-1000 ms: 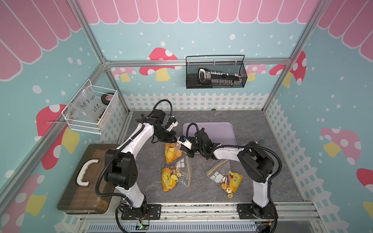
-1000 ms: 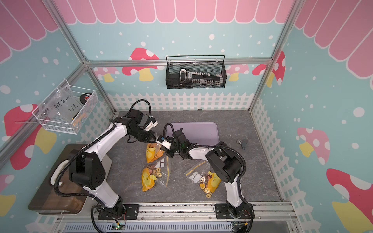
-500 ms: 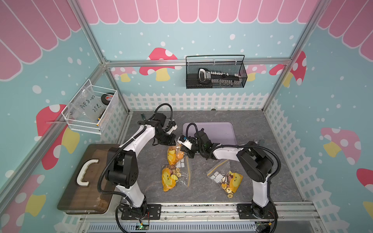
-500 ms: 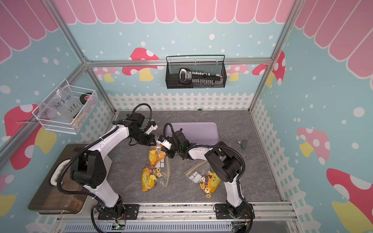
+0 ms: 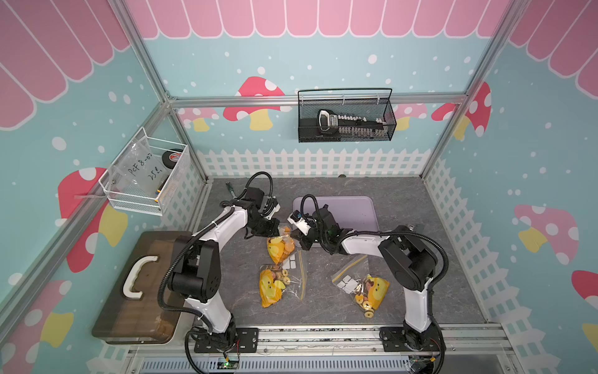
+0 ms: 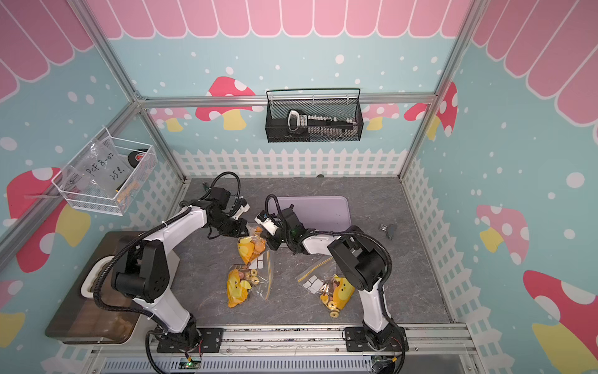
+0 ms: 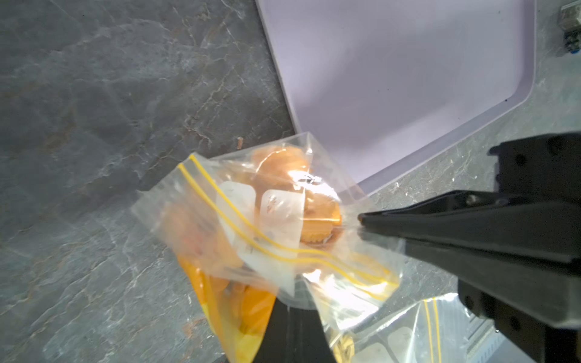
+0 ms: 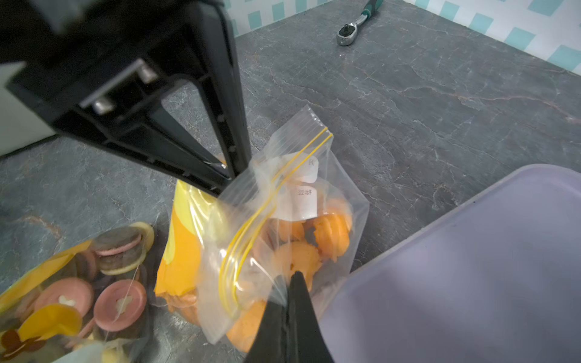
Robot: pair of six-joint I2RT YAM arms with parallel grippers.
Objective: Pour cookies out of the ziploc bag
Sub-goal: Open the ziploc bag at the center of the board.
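Left gripper (image 8: 231,177), right gripper (image 8: 294,278) pinch ziploc bag (image 8: 339,201); white labels (image 8: 300,202) illegible.

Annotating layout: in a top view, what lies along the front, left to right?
Storage box with brown see-through lid and white handle → clear ziploc bag of ring cookies → second clear ziploc bag of cookies.

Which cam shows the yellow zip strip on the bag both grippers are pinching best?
Right wrist: the yellow zip strip runs sharp and unblocked across the held bag. Left wrist shows it blurrier. In both top views the bag is too small to make the strip out.
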